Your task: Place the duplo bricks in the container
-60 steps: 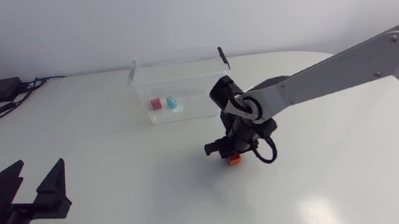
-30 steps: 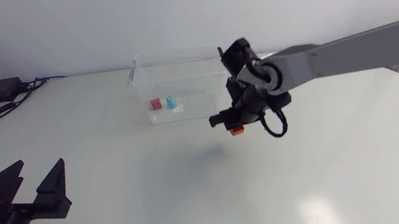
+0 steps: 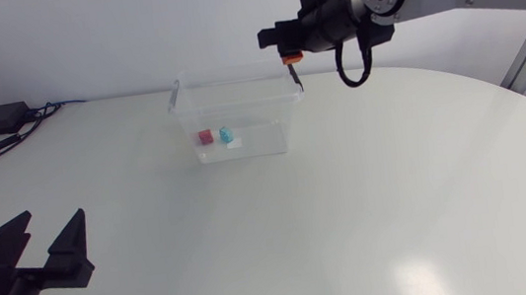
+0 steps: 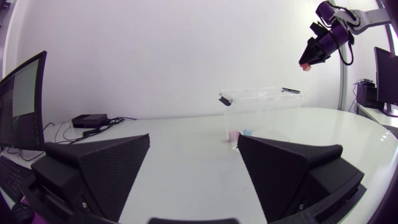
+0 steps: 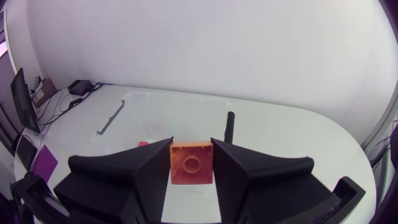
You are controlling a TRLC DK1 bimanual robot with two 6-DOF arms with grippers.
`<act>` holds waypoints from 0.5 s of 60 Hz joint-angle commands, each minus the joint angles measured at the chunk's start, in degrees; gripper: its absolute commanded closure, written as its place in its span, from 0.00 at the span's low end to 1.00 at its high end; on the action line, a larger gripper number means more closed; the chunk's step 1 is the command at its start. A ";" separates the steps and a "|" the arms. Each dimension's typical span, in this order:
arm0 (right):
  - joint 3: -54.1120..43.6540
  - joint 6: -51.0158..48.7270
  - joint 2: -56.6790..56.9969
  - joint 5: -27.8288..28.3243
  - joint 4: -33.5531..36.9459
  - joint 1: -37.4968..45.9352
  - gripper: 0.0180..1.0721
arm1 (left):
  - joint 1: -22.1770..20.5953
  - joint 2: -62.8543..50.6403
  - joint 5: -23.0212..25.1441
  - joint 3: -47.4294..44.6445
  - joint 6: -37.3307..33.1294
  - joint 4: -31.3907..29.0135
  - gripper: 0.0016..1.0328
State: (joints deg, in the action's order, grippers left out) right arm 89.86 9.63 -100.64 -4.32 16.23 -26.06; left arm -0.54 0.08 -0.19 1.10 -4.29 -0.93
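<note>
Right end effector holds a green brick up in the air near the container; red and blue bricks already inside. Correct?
Not green. The right end effector holds an orange brick, as the right wrist view shows. The rest stands: it is up in the air near the container, with the red brick and blue brick inside.

The head view looks down from above on the whole tabletop (image 3: 398, 202). The left wrist view sits low, facing across it toward the far container (image 4: 267, 115). The right wrist view hangs high (right claw (image 5: 191, 146) and orange brick (image 5: 191, 165) fill its foreground), looking down into that same container, shared by all three.
</note>
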 commanded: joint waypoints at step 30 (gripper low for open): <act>-5.49 -4.79 -7.99 -2.10 -17.81 -1.27 0.84 | 0.36 0.63 0.45 -1.02 0.43 0.49 0.04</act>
State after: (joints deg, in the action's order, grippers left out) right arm 87.72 6.55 -108.66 -5.50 0.12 -26.20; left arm -0.54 0.08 -0.19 1.10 -4.29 -0.93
